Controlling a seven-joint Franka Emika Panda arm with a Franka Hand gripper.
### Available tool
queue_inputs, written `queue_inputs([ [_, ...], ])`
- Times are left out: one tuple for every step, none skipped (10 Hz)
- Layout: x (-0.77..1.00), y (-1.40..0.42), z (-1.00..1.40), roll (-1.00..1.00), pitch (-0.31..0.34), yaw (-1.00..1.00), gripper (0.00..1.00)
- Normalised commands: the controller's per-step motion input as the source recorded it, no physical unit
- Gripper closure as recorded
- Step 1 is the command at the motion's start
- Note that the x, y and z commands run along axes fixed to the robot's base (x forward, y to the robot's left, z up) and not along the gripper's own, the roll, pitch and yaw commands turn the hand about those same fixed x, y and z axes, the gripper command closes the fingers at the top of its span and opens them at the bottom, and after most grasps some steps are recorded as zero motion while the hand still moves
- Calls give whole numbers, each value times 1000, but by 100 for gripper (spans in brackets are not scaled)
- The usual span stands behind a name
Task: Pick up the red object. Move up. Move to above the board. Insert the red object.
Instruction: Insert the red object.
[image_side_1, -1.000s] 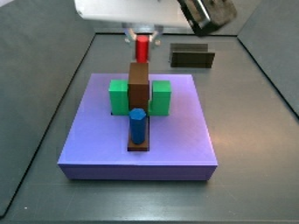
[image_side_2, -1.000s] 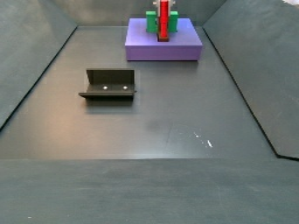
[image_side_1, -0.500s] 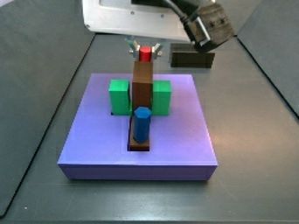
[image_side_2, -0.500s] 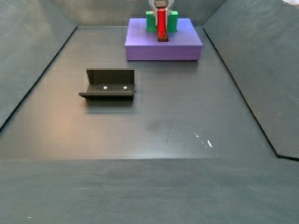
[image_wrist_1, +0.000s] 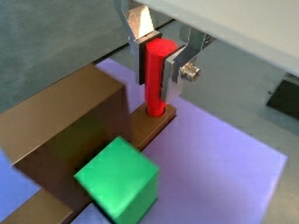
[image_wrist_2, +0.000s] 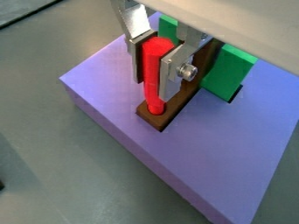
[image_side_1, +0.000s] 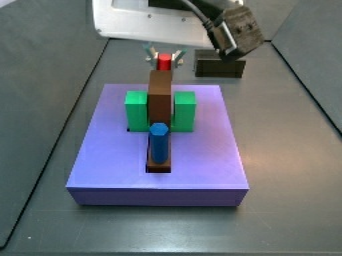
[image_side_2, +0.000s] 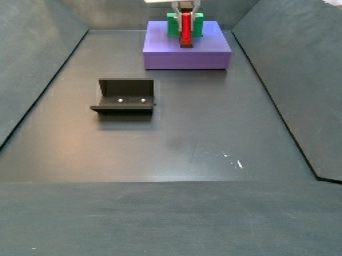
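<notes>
Standing upright over the board (image_wrist_2: 111, 87), the red object (image_wrist_2: 153, 74) is clamped by the closed gripper (image_wrist_2: 155, 52), its lower end seated in the brown strip (image_wrist_2: 170, 112)

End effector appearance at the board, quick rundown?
The end effector over the board has flat silver plate fingers, one carrying a round silver screw. In a side view its body is a white housing, with a dark block and black cable beside it.
</notes>
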Motion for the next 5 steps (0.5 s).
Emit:
queue_inputs([
  [0, -206, -114, 0, -13, 71, 100],
  [0, -97, -226, 0, -27, 37, 100],
  [0, 0, -349, 27, -50, 20, 100],
  [0, 0, -463, 36, -84, 0, 100],
  [0, 0, -583, 0, -77, 0, 100],
])
